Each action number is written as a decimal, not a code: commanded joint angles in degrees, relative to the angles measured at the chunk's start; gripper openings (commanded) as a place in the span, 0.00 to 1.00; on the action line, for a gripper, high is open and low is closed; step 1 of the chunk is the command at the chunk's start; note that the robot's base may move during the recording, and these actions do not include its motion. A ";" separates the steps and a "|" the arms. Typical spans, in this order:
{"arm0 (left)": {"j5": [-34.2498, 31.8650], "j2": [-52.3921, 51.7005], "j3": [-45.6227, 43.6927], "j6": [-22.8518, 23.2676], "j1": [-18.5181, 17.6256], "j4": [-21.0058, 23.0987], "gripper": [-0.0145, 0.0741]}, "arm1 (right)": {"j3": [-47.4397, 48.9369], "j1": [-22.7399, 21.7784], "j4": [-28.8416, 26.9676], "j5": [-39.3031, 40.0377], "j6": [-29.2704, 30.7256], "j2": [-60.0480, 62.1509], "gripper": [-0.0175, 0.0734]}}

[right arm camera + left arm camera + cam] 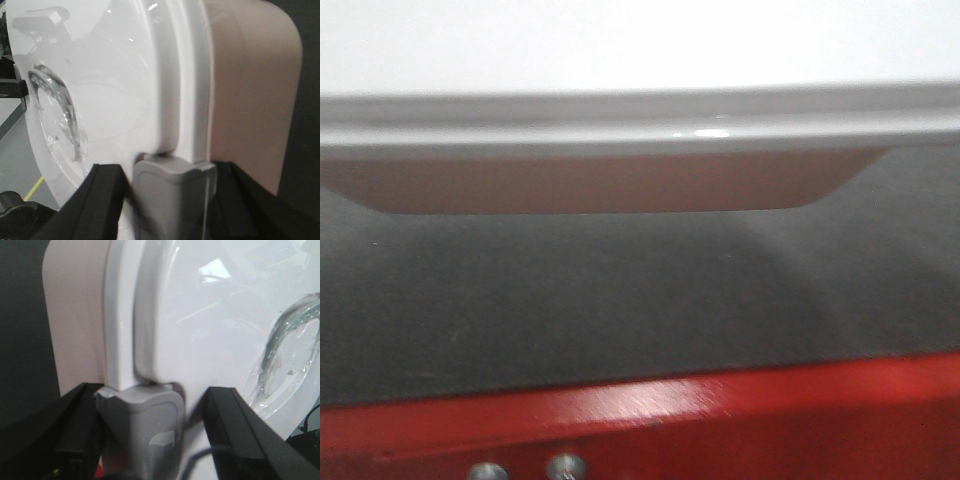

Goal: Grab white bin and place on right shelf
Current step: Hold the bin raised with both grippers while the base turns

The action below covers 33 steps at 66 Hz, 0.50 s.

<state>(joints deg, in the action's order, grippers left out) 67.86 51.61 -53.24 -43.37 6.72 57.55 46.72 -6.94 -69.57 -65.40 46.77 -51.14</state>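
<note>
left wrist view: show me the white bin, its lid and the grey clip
white bin (75,320): left wrist view, pinkish side wall
lid (210,340): left wrist view, glossy top face
grey clip (145,425): left wrist view, its front face

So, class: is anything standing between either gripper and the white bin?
Nothing visible does. The left gripper and right gripper each straddle a grey latch at the lid edge of the white bin.
</note>
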 commanded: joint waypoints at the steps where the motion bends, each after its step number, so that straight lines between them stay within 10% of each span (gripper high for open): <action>1: 7.31 -0.92 -1.60 -0.55 -0.81 8.61 0.48 | 1.85 0.41 -11.49 -7.24 0.38 0.99 0.66; 33: 7.31 -3.13 -1.60 -0.55 -0.81 8.61 0.48 | 1.85 0.41 -11.49 -7.11 0.38 0.85 0.66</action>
<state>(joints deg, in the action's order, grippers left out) 67.78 49.56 -53.24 -43.18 6.72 57.07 46.72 -6.94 -69.73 -65.40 46.86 -51.14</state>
